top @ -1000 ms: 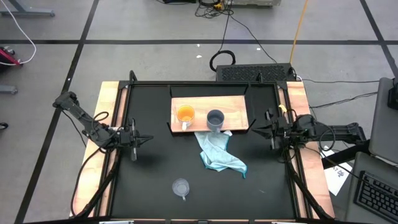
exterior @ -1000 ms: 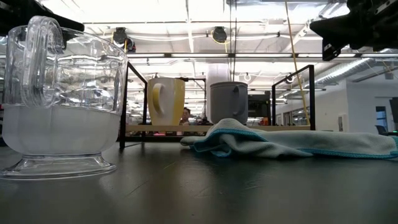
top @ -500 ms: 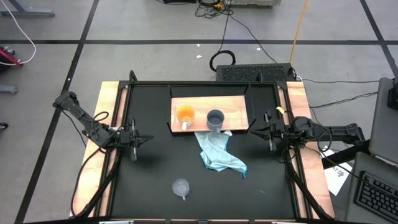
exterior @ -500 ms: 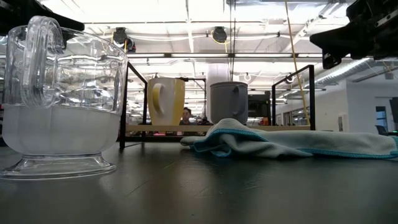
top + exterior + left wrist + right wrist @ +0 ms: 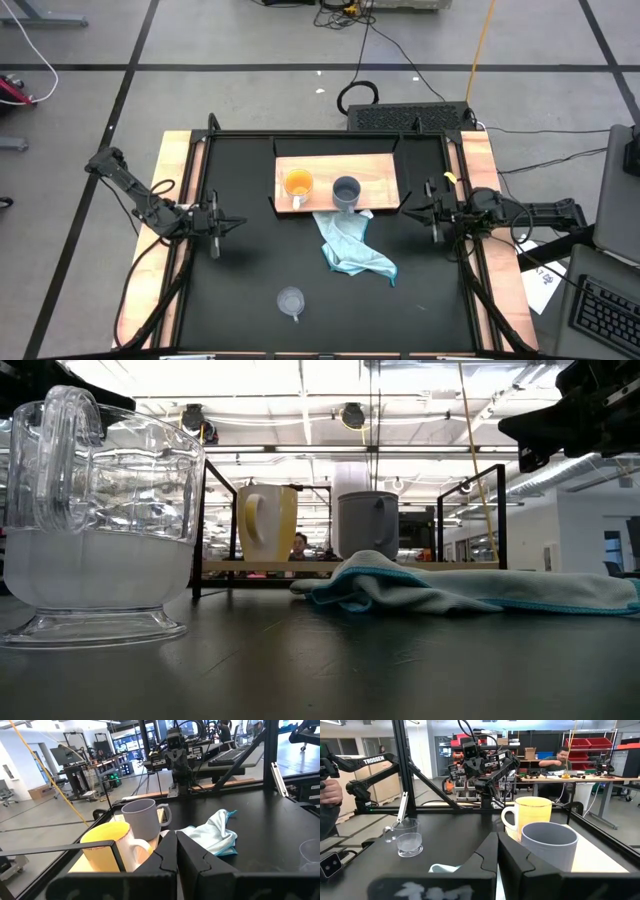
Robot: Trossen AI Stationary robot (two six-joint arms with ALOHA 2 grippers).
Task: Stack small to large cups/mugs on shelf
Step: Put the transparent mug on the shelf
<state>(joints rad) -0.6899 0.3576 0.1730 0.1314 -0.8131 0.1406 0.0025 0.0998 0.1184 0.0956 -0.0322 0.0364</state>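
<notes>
High view: black desk (image 5: 250, 270) w/ flat rectangular light-brown wooden shelf (image 5: 375, 175) at its far middle. Orange mug w/ white handle (image 5: 297, 184) and grey-blue mug (image 5: 346, 191) stand side by side on shelf, apart. Crumpled light blue cloth (image 5: 352, 250) lies on desk just in front of shelf. Small clear glass cup (image 5: 291, 301) stands alone near front edge, well apart from shelf.
High view, arms: left claw (image 5: 214, 231) over desk's left edge; right claw (image 5: 434, 212) over right edge, beside shelf end. Neither holds anything.
Low view: glass cup (image 5: 98, 520) close up at left, upright; both mugs (image 5: 268, 523) on shelf behind; cloth (image 5: 470, 589) spread at right.
Left wrist view: left claw (image 5: 176, 851) fingers pressed together, empty; mugs, cloth beyond.
Right wrist view: right claw (image 5: 497, 851) fingers pressed together, empty; grey-blue mug (image 5: 549, 845) nearest, glass cup (image 5: 406, 836) farther off. Person (image 5: 562, 758) sits at a bench in room behind.
</notes>
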